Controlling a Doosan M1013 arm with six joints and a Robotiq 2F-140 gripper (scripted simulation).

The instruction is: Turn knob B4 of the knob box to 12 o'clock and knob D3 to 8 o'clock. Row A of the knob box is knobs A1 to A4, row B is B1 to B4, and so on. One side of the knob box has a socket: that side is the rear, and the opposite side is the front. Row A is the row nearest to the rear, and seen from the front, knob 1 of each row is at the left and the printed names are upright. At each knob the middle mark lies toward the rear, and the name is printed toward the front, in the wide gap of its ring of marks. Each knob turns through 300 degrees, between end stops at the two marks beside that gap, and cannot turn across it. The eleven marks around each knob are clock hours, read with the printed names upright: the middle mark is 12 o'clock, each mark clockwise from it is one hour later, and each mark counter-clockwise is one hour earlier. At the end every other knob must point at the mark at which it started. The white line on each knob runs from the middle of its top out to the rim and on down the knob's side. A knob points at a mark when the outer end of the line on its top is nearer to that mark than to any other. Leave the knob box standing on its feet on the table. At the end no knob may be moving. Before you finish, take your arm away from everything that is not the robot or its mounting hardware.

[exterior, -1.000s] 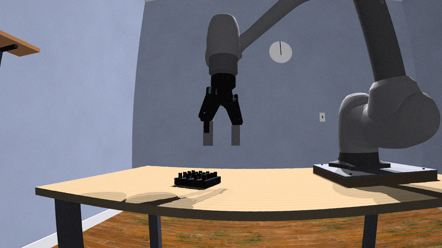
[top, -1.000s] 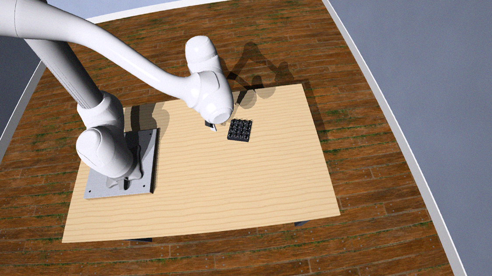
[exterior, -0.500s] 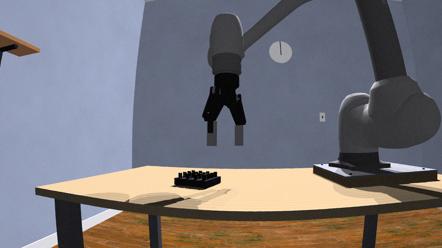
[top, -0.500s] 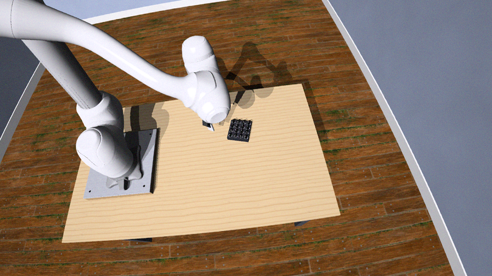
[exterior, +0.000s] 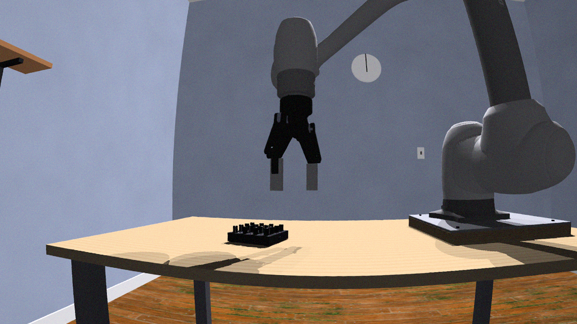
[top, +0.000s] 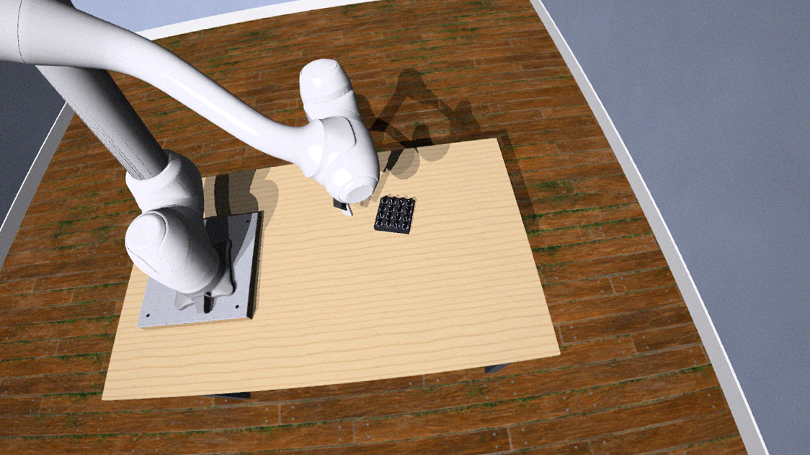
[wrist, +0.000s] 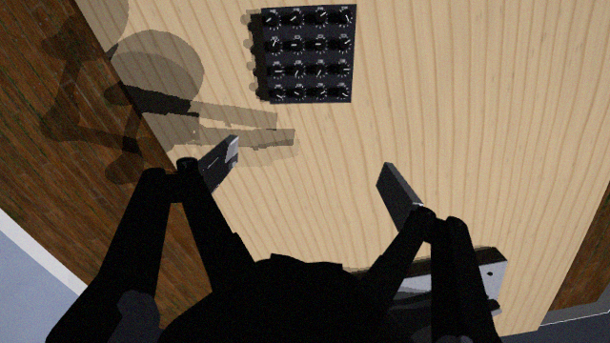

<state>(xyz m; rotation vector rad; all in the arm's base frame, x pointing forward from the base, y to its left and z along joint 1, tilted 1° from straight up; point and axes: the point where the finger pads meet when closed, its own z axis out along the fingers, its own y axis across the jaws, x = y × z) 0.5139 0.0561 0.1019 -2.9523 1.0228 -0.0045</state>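
Observation:
The black knob box (top: 394,214) (exterior: 257,234) (wrist: 307,53) stands on its feet on the wooden table (top: 337,309) (exterior: 343,250), with four rows of small black knobs, each with a white line. The knob names and marks are too small to read. My gripper (exterior: 292,180) (wrist: 310,161) is open and empty. It hangs high above the table, off to the side of the box toward the arm's base. In the top view the wrist hides most of it; one fingertip (top: 345,210) shows left of the box.
The arm's grey base plate (top: 207,306) (exterior: 488,228) is bolted on the table's far side from the box. The table edge and the wooden floor (wrist: 52,157) lie close beside the box. A wall shelf (exterior: 7,55) hangs far off.

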